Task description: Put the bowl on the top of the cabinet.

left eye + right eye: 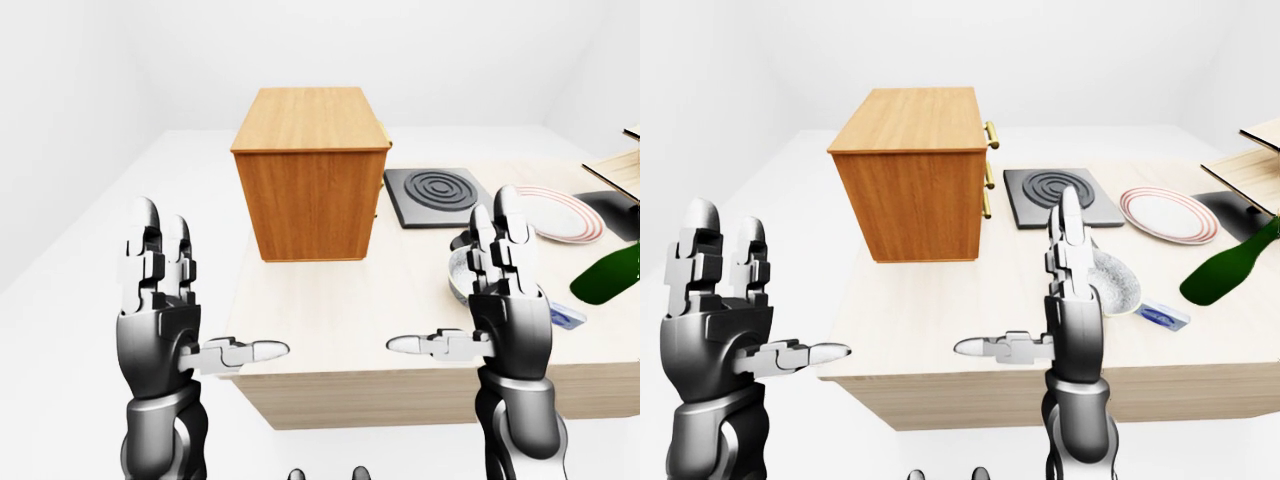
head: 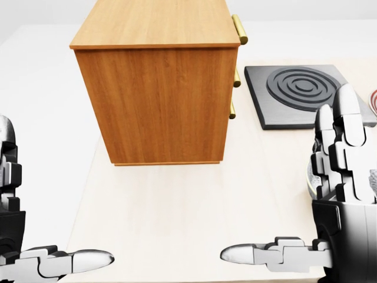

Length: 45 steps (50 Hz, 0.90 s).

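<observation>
Wooden and upright, the cabinet (image 1: 912,175) stands on the pale tabletop (image 1: 960,320), its flat top bare and its brass handles (image 1: 989,170) on the side facing the right of your right-eye view. Just to its right lies the dark hotplate (image 1: 1060,196) with ringed grooves, then the red-rimmed plate (image 1: 1168,214). Your bowl (image 1: 1116,283), grey and patterned inside, sits on the tabletop below the hotplate, well apart from the cabinet and partly hidden behind your right hand (image 1: 1065,300). That hand is raised, fingers straight up and thumb out sideways, gripping nothing. Your left hand (image 1: 715,315) mirrors it beyond the tabletop's left edge, spread wide and empty. A green bottle (image 1: 1228,265) lies tilted at far right, a small blue packet (image 1: 1162,315) beside the bowl.
</observation>
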Available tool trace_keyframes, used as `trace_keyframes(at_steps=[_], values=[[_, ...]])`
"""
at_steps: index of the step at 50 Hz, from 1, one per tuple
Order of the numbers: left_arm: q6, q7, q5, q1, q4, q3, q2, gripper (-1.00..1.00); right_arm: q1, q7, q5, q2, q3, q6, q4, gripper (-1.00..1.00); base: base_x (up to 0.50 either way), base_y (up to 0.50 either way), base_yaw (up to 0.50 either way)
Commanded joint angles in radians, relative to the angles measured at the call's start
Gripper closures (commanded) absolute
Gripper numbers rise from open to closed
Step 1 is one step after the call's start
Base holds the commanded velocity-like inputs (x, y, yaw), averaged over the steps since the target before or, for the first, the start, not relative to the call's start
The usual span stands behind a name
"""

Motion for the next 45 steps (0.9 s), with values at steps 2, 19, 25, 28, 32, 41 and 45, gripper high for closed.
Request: trace_keyframes(at_steps=[2,19,25,28,32,41,45], values=[[0.000,-0.010,-0.002,-0.011,0.025,-0.015,0.006,-1.00,-0.014,-0.006,0.005,0.003,-0.010,0.000,0.010,-1.00,0.49,0.11,0.00],[0.000,-0.006,0.002,-0.014,0.013,-0.017,0.006,-1.00,-0.019,-0.003,0.006,0.003,-0.013,0.000,0.010,-1.00,0.48,0.08,0.00],[0.000,-0.008,0.001,-0.013,0.028,-0.020,0.006,-1.00,-0.019,-0.004,0.009,0.002,-0.016,0.000,0.012,-1.00,0.32,0.07,0.00],[0.000,-0.007,0.001,-0.013,0.031,-0.020,0.006,-1.00,-0.021,-0.003,0.010,0.003,-0.016,0.000,0.017,-1.00,0.00,0.00,0.00],[0.000,-0.008,0.000,-0.012,0.033,-0.020,0.007,-1.00,-0.018,-0.003,0.010,0.003,-0.013,0.000,0.015,-1.00,0.00,0.00,0.00],[0.000,-0.007,-0.001,-0.011,0.027,-0.020,0.007,-1.00,-0.018,-0.003,0.014,0.003,-0.012,0.000,0.019,-1.00,0.00,0.00,0.00],[0.000,-0.009,-0.002,-0.013,0.035,-0.019,0.007,-1.00,-0.019,-0.004,0.015,0.003,-0.013,0.000,0.016,-1.00,0.00,0.00,0.00]])
